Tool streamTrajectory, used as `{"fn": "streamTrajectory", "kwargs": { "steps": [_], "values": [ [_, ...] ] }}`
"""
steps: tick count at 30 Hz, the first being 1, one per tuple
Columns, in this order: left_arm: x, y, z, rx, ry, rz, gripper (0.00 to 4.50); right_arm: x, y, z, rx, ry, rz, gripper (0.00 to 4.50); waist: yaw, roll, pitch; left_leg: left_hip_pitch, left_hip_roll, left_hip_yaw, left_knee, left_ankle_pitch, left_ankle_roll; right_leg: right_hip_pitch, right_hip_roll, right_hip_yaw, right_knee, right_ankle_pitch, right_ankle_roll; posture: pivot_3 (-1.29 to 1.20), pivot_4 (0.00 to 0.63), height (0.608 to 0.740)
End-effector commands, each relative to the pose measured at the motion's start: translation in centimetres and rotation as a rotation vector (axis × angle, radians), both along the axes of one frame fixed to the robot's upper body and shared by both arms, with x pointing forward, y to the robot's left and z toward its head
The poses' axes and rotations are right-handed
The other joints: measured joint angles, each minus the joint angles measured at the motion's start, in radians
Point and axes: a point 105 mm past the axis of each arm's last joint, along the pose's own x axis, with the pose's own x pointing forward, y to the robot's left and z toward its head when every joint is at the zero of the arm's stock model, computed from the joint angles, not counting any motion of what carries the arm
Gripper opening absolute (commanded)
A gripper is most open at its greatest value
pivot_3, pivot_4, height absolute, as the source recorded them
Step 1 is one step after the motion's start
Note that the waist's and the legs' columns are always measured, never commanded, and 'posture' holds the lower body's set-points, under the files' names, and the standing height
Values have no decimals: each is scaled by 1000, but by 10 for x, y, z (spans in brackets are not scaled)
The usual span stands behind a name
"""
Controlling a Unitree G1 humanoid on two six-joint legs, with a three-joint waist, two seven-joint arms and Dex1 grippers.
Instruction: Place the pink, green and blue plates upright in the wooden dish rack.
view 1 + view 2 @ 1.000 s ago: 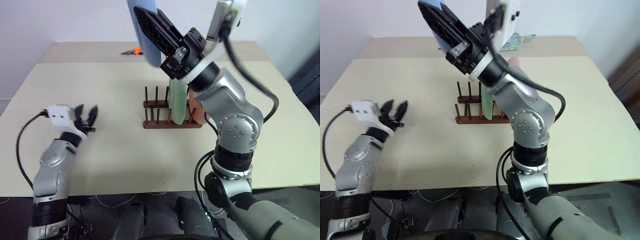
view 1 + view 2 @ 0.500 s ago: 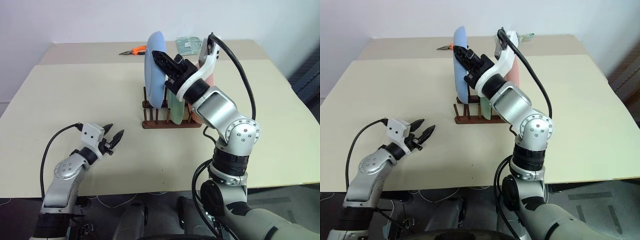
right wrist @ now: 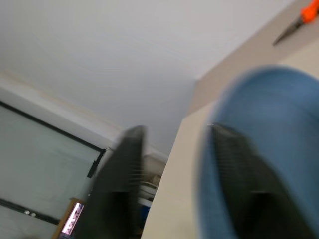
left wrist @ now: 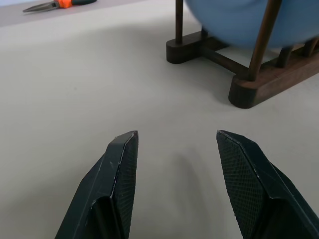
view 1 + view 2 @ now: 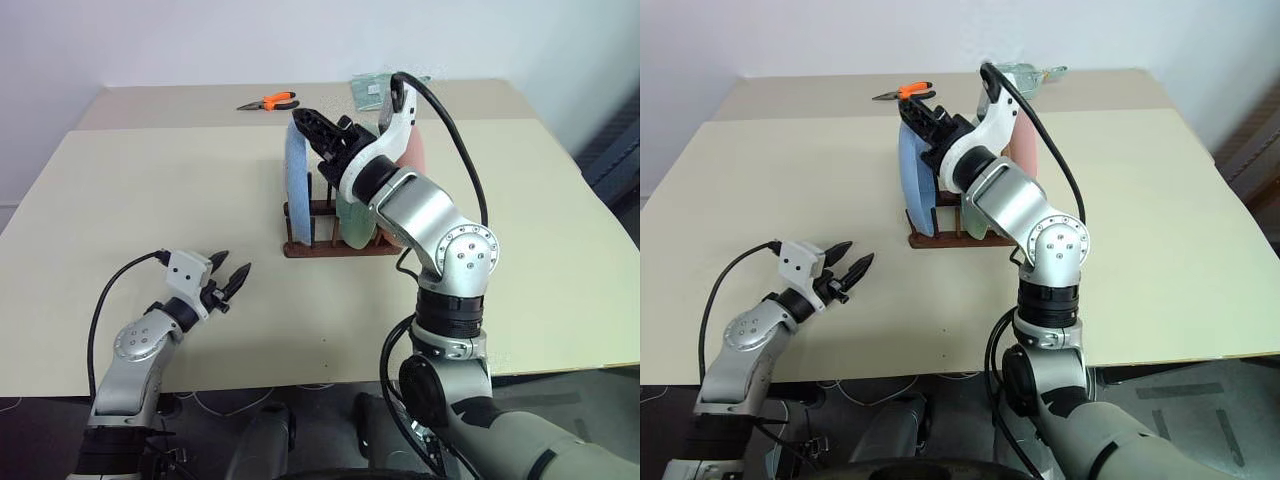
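Observation:
The blue plate (image 5: 296, 190) stands upright in the left slots of the wooden dish rack (image 5: 325, 247). To its right the green plate (image 5: 350, 215) stands in the rack, and the pink plate (image 5: 413, 155) stands behind my right arm. My right gripper (image 5: 318, 125) is at the blue plate's top rim. Its fingers are open, one on each side of the rim, and one has a clear gap to the plate (image 3: 279, 99). My left gripper (image 5: 228, 277) hovers low over the table to the left of the rack, open and holding nothing.
Orange-handled pliers (image 5: 268, 100) lie at the back of the table behind the rack. A clear greenish item (image 5: 372, 88) lies at the back edge. The rack's near end (image 4: 259, 84) is ahead of my left fingers.
My right gripper brought the blue plate down from high above into the rack's left slots, then its fingers parted. My left gripper sank toward the table.

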Motion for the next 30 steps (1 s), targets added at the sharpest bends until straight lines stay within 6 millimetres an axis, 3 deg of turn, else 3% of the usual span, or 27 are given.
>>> {"fn": "streamTrajectory", "kwargs": {
  "steps": [1,5,8,11,14,16,18,21,23,30],
  "values": [
    [-2,-2,7,1,-36,-6,2546,-17,-1,42,-51,-267,20,3534,1,0,0,0,0,0,0,0,0,0,0,0,0,0,0,0,150,740],
    [-3,-8,10,3,-41,-18,2546,-36,-23,73,-147,-557,19,3534,5,0,0,0,0,0,1,0,0,1,0,0,-1,0,0,0,150,740],
    [-3,-12,13,11,-45,-33,2546,-52,-63,76,-370,-806,-36,3534,11,-1,0,-1,0,0,2,0,0,3,0,-1,-2,0,0,0,150,740],
    [-2,-13,13,23,-43,-42,2546,-52,-127,42,-663,-813,-117,3534,18,-3,-2,-1,0,-1,2,-2,2,7,-1,-3,-5,-2,3,0,150,740],
    [-2,-13,11,33,-36,-47,2546,-50,-200,-1,-840,-617,-212,3534,29,-3,-2,0,-1,1,3,-3,6,10,-3,-3,-8,-5,2,0,150,740],
    [-1,-13,8,39,-26,-54,2546,-58,-229,-32,-921,-501,-218,3534,29,0,-1,1,-1,4,4,-4,6,10,-4,-1,-8,-5,2,0,150,740],
    [-1,-16,5,44,-19,-62,2546,-64,-241,-49,-954,-448,-196,3534,26,2,-2,1,-1,6,4,-4,7,10,-5,0,-8,-5,2,0,150,740],
    [2,-21,-1,69,4,-84,2546,-65,-259,-97,-1051,-324,-188,3534,24,3,-3,2,0,7,5,-4,7,10,-5,0,-8,-6,4,0,150,740],
    [0,-19,-4,93,24,-104,2546,-62,-263,-114,-1071,-285,-198,3534,24,3,-2,2,0,7,5,-4,6,10,-5,0,-8,-6,4,0,150,740],
    [-10,-9,-4,105,52,-127,2546,-54,-256,-131,-1078,-299,-178,3534,30,5,-2,1,0,7,5,-4,6,10,-5,0,-8,-6,4,0,150,740]
  ]
}}
